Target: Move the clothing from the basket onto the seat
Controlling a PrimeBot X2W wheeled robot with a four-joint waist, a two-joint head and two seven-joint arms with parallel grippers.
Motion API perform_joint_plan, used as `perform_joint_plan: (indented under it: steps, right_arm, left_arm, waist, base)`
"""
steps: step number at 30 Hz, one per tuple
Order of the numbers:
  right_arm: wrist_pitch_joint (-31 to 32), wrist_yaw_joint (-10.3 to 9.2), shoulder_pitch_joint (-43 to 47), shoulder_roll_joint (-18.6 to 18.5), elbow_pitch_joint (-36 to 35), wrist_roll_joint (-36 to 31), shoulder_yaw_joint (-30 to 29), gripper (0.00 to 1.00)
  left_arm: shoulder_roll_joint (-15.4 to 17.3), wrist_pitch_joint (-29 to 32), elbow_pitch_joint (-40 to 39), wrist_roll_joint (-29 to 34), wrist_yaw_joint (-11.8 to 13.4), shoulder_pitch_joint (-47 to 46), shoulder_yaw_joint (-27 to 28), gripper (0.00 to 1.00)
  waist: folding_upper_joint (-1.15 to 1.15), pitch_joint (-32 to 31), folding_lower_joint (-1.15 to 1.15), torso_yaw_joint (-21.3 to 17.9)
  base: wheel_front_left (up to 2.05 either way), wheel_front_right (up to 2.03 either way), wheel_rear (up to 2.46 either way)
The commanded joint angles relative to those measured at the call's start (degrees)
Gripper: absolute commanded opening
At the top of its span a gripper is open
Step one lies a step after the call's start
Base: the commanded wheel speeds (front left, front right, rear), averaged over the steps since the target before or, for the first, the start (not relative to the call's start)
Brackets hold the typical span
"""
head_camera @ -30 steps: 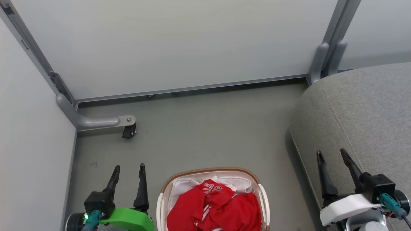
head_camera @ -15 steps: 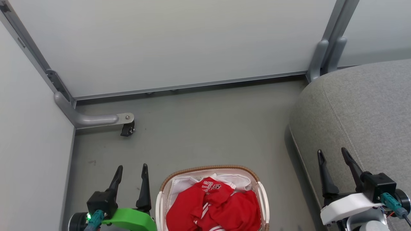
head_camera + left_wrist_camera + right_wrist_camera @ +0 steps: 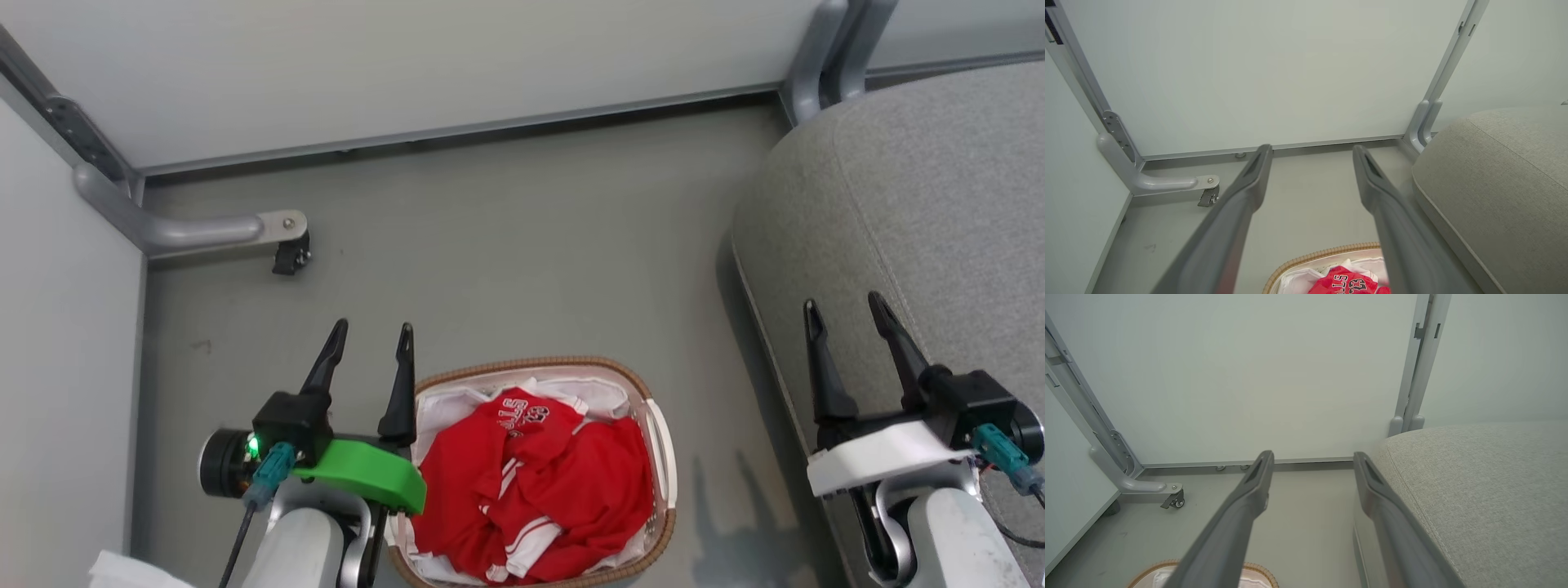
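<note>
The red clothing [image 3: 539, 482] with white stripes and lettering lies bunched in the basket [image 3: 661, 445], a white oval with a brown woven rim, on the floor at the bottom middle of the head view. My left gripper [image 3: 371, 337] stands open just left of the basket, nothing between its fingers. Over the edge of the grey seat [image 3: 939, 204] at the right, my right gripper [image 3: 841, 309] is open and empty too. The left wrist view shows the clothing [image 3: 1347, 283], the basket rim [image 3: 1314, 255] and the seat [image 3: 1502, 183]. In the right wrist view the seat [image 3: 1486, 486] lies right of the fingers.
Pale partition panels close the space behind and to the left. A grey panel foot with a small black caster [image 3: 290, 255] juts onto the floor at the left. Another grey post [image 3: 816, 57] stands beside the seat's far corner. Bare grey floor [image 3: 522, 245] lies beyond the basket.
The head camera has tilted down, so the whole scene has shifted up the picture and more of the basket shows. Both grippers stay open; the left one now sits nearer the basket.
</note>
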Motion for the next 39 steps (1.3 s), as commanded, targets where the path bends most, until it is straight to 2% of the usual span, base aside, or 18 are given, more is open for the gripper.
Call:
perform_joint_plan:
  steps: [1, 12, 16, 27, 32, 39]
  right_arm:
    - [-0.3, 0.01, -2.0, -0.3, -0.6, -0.3, 0.4, 1.0]
    - [-0.3, 0.01, -10.3, -0.2, -1.9, 2.9, 2.1, 1.0]
    - [-0.3, 0.01, -11.5, -0.2, -1.8, 4.3, 2.9, 1.0]
    - [-0.3, 0.0, -12.6, -0.2, -1.9, 8.4, 5.8, 1.0]
    - [-0.3, 0.0, -12.8, -0.2, -2.1, 9.9, 6.9, 1.0]
    - [-0.3, 0.0, -13.4, -0.2, -2.5, 11.1, 7.9, 1.0]
  left_arm:
    - [0.3, 0.0, 0.7, 0.6, -0.4, -2.5, -0.6, 1.0]
    - [0.4, 0.0, 12.8, 7.6, -2.4, -13.0, -5.7, 1.0]
    - [0.8, 0.0, 18.2, 10.7, -3.2, -14.7, -7.9, 1.0]
    - [2.7, 0.0, 28.0, 13.3, -4.3, -18.3, -11.6, 1.0]
    - [3.6, 0.0, 32.1, 13.7, -4.2, -20.5, -12.4, 1.0]
    - [4.6, 0.0, 35.1, 12.2, -1.9, -23.3, -10.4, 1.0]
  waist:
    - [0.0, 7.8, 0.0, -2.4]
    - [0.0, 22.3, 0.0, -8.1]
    - [0.0, 25.0, 0.0, -10.0]
    - [0.0, 30.0, 0.0, -15.2]
    - [0.0, 31.6, 0.0, -16.9]
    - [0.0, 33.4, 0.0, -18.1]
  base:
    - [0.0, 0.0, 0.0]
    - [0.0, 0.0, 0.0]
    - [0.0, 0.0, 0.0]
    - [0.0, 0.0, 0.0]
    - [0.0, 0.0, 0.0]
    - [0.0, 0.0, 0.0]
